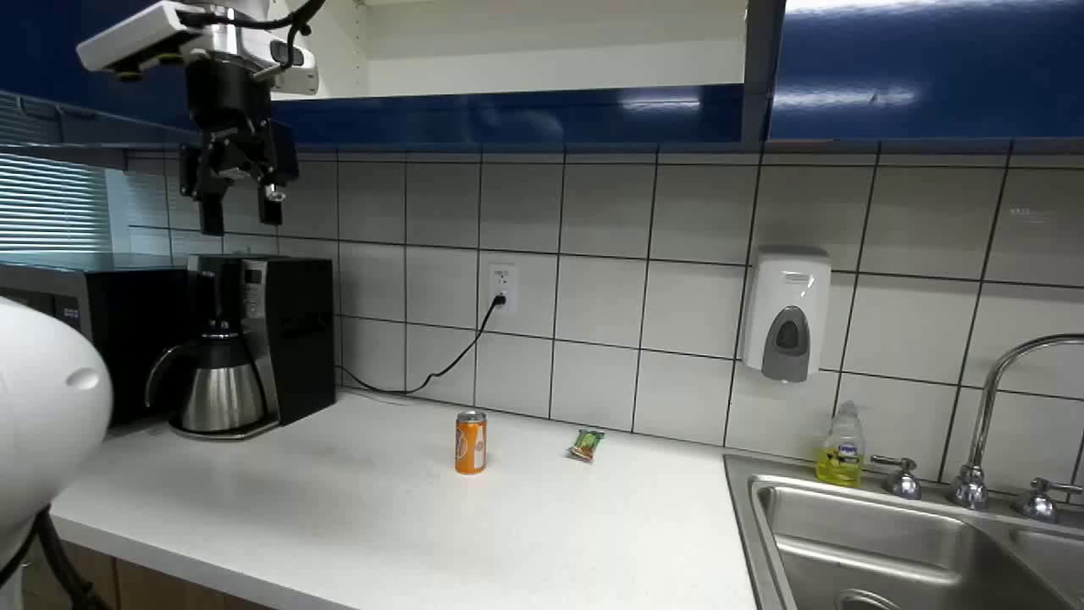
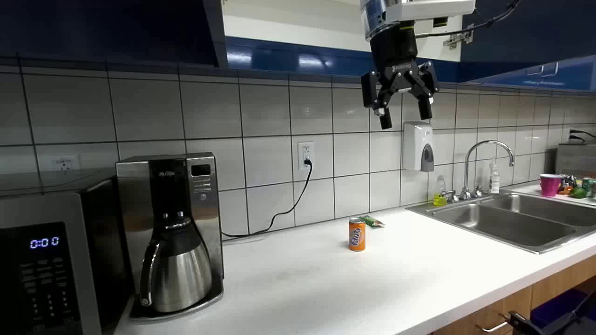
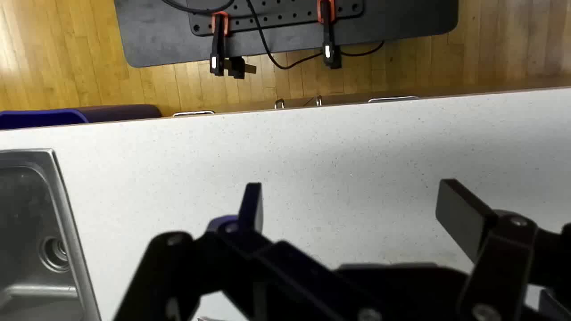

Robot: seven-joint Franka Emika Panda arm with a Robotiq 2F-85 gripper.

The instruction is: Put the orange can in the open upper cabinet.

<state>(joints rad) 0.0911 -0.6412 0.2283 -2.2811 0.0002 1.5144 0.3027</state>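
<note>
I have my gripper [image 2: 405, 116] up high, jaws well apart! The orange can [image 1: 471, 442] stands upright on the counter [image 1: 406, 525], coffee maker [image 1: 305, 339] left, sink [image 1: 749, 517] right, the open upper cabinet [image 1: 550, 59] on the far wall [image 1: 597, 296] above.

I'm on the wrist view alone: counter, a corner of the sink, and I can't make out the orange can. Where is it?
Observer: The orange can stands upright on the counter, seen in both exterior views.
Operator: Anything tall on that surface I should know about?
Observer: Yes, a coffee maker; it stands on the side of the can away from the sink.
Operator: And the place where the can goes, open or shut?
Observer: The upper cabinet is open; its pale inside shows in both exterior views.
</note>
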